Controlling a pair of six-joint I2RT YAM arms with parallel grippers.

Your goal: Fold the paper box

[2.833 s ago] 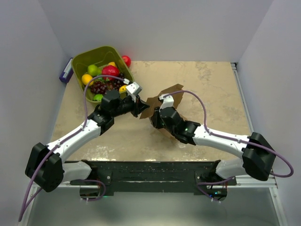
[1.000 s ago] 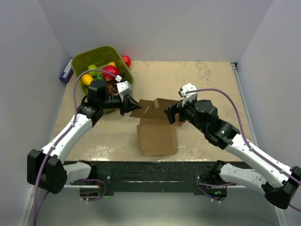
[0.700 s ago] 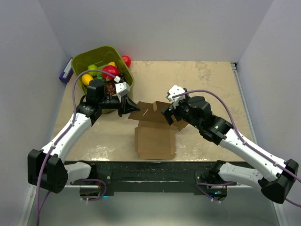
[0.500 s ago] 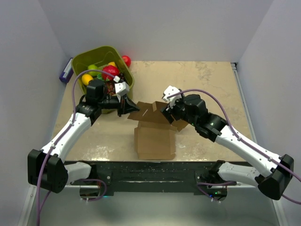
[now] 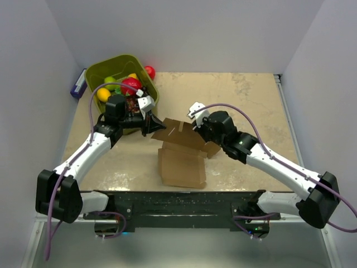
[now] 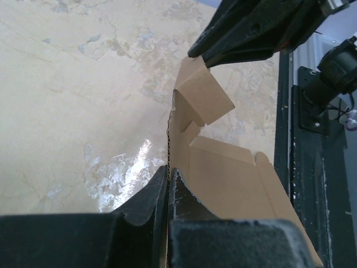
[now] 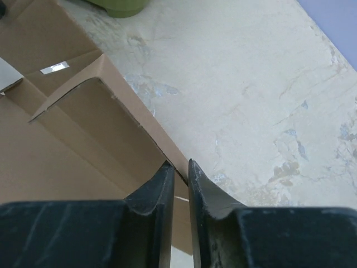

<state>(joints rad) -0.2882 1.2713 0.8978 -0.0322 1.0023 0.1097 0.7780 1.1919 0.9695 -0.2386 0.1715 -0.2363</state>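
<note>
**Box [image 5: 181,164] pinched from both sides**

The box lies half-open near the middle of the counter [image 5: 251,100], its flat panel toward the arms and its rear flaps raised. The left tool [image 5: 150,124] is clenched on the left flap — the cardboard edge runs between its fingers. The right tool [image 5: 196,126] grips the right rear edge likewise. A green bin [image 5: 93,75] of fruit stands just behind the left tool.

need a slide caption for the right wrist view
Right claw pinching the edge of a paper box flap over the marbled table.
</note>
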